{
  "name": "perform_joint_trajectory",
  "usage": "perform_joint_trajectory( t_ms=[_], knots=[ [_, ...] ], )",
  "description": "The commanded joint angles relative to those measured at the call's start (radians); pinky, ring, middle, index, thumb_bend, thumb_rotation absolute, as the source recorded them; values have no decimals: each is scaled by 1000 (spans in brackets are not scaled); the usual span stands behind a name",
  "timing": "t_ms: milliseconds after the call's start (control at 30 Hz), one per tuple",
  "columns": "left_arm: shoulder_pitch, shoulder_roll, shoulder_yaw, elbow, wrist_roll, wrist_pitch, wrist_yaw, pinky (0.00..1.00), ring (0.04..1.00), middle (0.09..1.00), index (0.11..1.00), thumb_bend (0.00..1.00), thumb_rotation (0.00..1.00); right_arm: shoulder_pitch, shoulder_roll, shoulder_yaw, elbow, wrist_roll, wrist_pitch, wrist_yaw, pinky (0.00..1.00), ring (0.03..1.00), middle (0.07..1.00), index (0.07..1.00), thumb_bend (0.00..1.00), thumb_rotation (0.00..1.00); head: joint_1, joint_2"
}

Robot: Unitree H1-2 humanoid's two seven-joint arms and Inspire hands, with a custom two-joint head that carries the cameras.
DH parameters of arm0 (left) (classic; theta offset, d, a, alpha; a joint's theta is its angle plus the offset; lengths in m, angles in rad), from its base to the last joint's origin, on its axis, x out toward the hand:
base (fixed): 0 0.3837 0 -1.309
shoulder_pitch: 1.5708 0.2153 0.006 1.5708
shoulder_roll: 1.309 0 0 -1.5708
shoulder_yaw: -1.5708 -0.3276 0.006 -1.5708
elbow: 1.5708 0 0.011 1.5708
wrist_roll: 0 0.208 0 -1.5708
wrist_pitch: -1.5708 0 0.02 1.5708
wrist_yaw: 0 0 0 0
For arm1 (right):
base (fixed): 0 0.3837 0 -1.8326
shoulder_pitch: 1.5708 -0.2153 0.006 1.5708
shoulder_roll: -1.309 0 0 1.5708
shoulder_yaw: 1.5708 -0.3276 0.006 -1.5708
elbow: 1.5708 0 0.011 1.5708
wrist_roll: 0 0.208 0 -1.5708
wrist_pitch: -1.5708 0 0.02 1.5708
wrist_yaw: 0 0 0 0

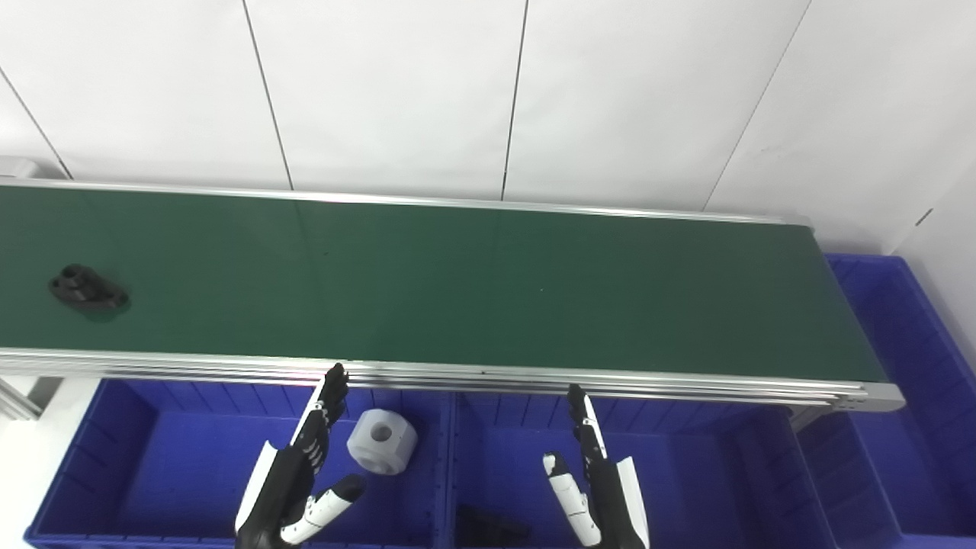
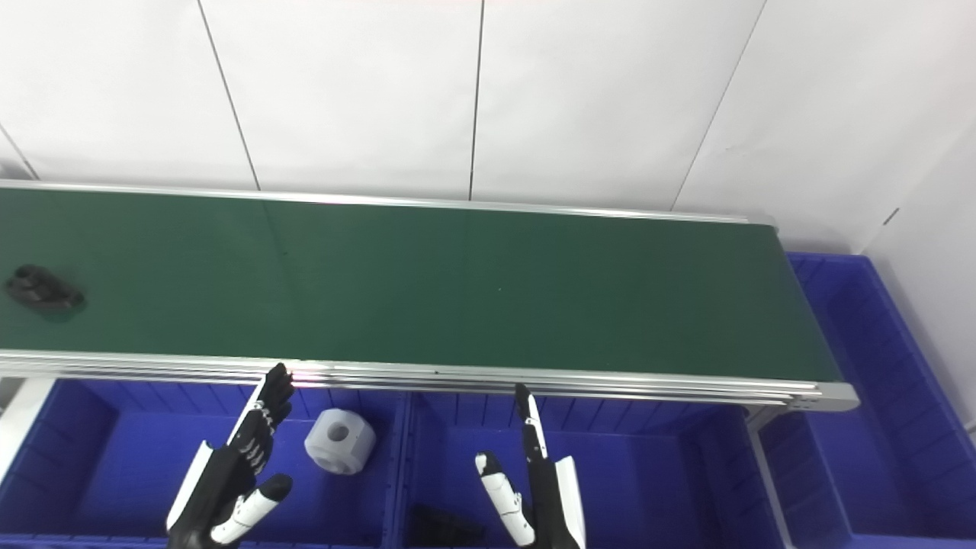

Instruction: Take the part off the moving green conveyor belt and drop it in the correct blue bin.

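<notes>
The light was bright and even, coming from overhead, and it washed the white wall panels [image 1: 396,84] almost to blankness. A pale sheen lay across the green belt [image 1: 457,282], strongest toward the far rail [image 1: 488,202]. The near aluminium rail [image 2: 366,374] caught a small hot glare just past my left hand [image 2: 229,473]. The black part [image 1: 85,288] at far left cast only a short, soft shadow. Inside the blue bins [image 1: 152,457] the colour looked oversaturated. Both views were slightly soft, with mild bowing toward the edges and no motion blur.
</notes>
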Motion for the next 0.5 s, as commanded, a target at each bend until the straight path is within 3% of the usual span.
perform_joint_trajectory(
  t_ms=[0, 467],
  knots=[
    [-4, 11, -7, -18, -5, -35, 14, 989, 1000, 1000, 1000, 670, 736, -1, 11, 7, -18, -2, -46, -3, 986, 990, 983, 1000, 670, 973, 0, -3],
    [-6, 10, -7, -13, -40, -34, 8, 985, 1000, 1000, 990, 659, 709, 1, 9, 10, -13, 12, -57, -1, 986, 993, 983, 1000, 658, 965, 9, -5]
  ],
)
